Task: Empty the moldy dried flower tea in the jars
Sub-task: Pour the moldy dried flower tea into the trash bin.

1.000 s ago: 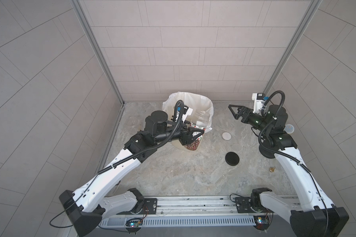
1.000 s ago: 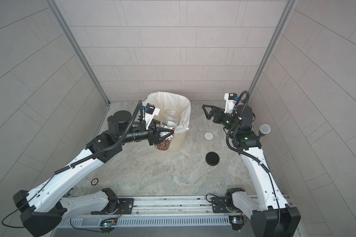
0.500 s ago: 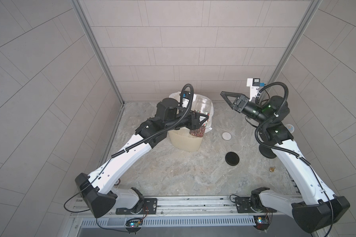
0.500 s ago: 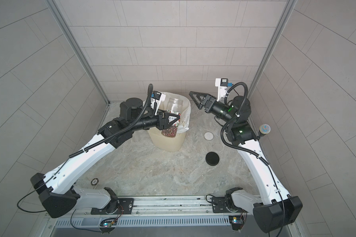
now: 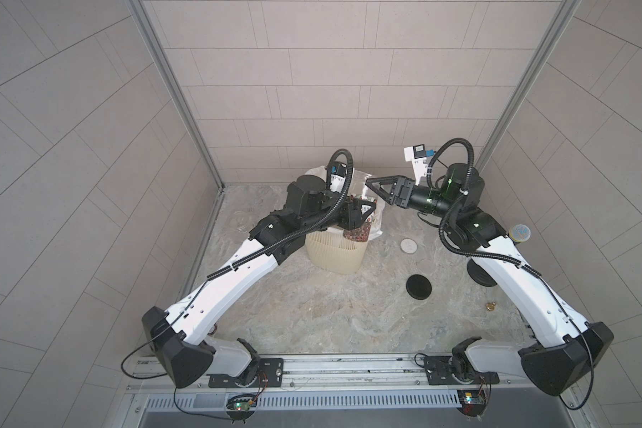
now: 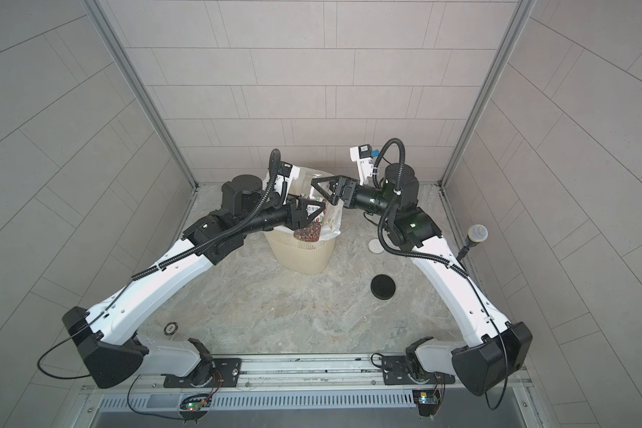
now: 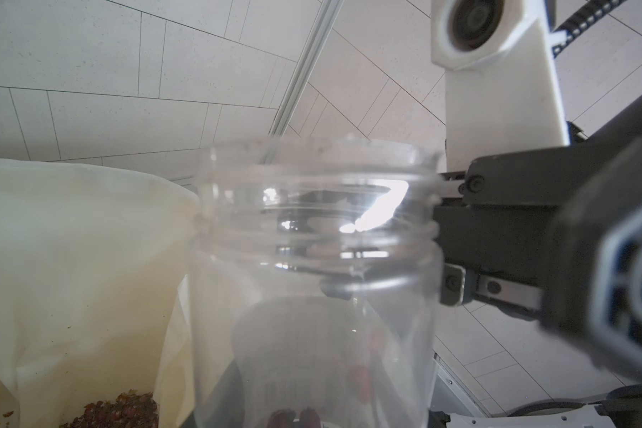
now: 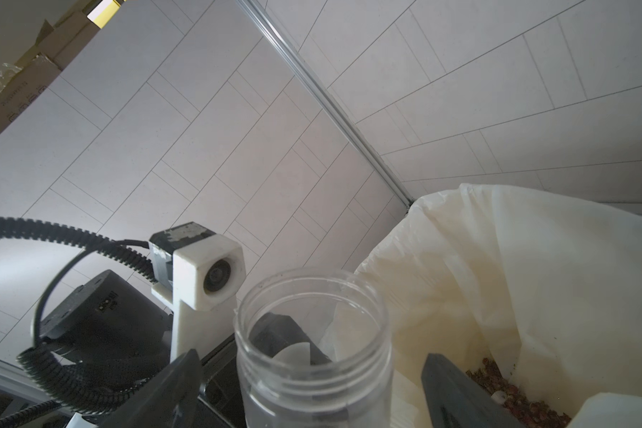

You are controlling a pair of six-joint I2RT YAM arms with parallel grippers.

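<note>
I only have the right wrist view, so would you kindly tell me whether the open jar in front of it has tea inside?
Observer: Yes, the jar has reddish tea at its bottom.
Operator: What holds it?
Observer: The left pincer, shut on its labelled middle.
Operator: Where are the lids?
Observer: A white lid and a black lid lie on the table, beside the cream bin.

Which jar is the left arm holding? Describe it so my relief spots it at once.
Start at the cream ribbed bin with a white liner, back centre of the table. At its rim, off the table, the left gripper holds a clear jar. What sets it apart: no lid, a white-and-red label, reddish dried tea at its closed end.
</note>
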